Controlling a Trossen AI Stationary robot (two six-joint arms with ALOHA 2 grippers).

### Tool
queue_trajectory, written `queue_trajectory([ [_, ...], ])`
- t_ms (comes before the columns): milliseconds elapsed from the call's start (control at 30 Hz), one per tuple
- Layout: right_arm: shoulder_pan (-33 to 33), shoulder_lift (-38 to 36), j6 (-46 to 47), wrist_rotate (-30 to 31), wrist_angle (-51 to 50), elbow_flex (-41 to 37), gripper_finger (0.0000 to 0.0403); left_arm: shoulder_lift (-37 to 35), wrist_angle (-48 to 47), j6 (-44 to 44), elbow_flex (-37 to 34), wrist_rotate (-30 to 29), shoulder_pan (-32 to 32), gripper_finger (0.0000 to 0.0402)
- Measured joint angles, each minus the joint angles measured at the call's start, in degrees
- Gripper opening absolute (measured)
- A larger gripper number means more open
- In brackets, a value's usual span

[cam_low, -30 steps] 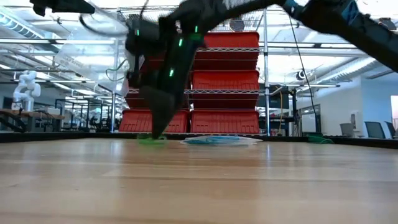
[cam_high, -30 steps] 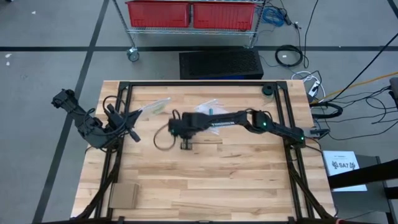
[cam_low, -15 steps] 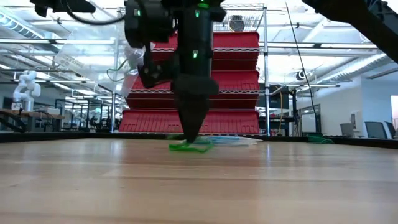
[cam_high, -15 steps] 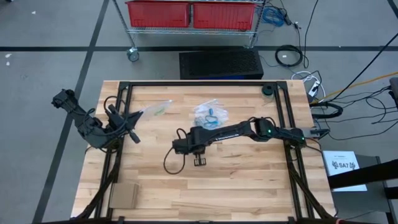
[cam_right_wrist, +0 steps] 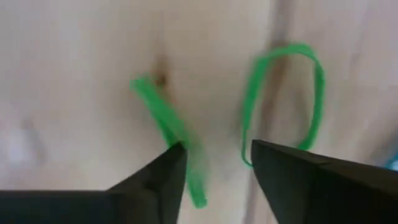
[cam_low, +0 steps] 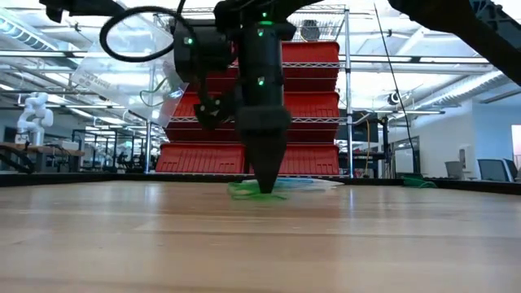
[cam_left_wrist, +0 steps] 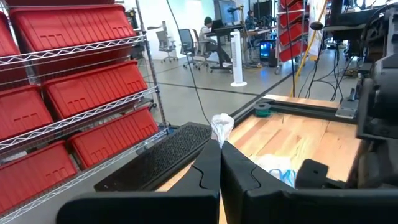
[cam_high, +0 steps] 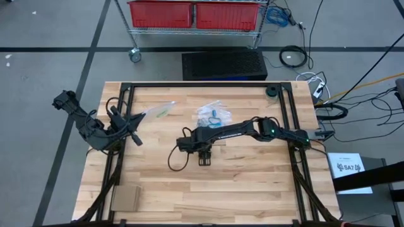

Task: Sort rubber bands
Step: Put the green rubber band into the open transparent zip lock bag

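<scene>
Right jaws parted over green rubber bands (cam_right_wrist: 283, 99)

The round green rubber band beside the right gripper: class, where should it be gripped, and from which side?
Pinch one strand of the round green rubber band from straight above. It lies flat as an open loop on the table, so the right gripper can probably straddle a single strand.

Our dark right gripper (cam_high: 203, 161) points down mid-table, fingers parted; our dark left gripper (cam_high: 135, 139) rests closed at left edge.
</scene>
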Motion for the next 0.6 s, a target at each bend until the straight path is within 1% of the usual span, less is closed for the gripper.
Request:
queue_trajectory([
  [67, 0.3, 0.0, 0.0, -1.8, -1.9, 0.7, 0.018, 0.0, 0.0, 0.0, 0.0, 0.2, 0.0, 0.0],
  [133, 0.5, 0.0, -0.3, -2.1, -4.1, 1.8, 0.0201, 0.0, -0.1, 0.0, 0.0, 0.2, 0.0, 0.0],
  [267, -0.1, 0.0, -1.3, -2.0, -10.4, 4.1, 0.0229, 0.0, -0.2, 0.0, 0.0, 0.2, 0.0, 0.0],
  [467, -0.3, 0.0, -1.9, -1.9, -18.4, 4.8, 0.0237, 0.0, -0.6, 0.0, 0.0, 0.2, 0.0, 0.0],
  [533, -0.4, 0.0, -2.9, -1.9, -18.2, 4.8, 0.0237, 0.0, -0.6, 0.0, 0.0, 0.2, 0.0, 0.0],
  [600, -0.4, 0.0, -4.3, -1.8, -15.5, 4.8, 0.0237, 0.0, -0.6, 0.0, 0.0, 0.2, 0.0, 0.0],
])
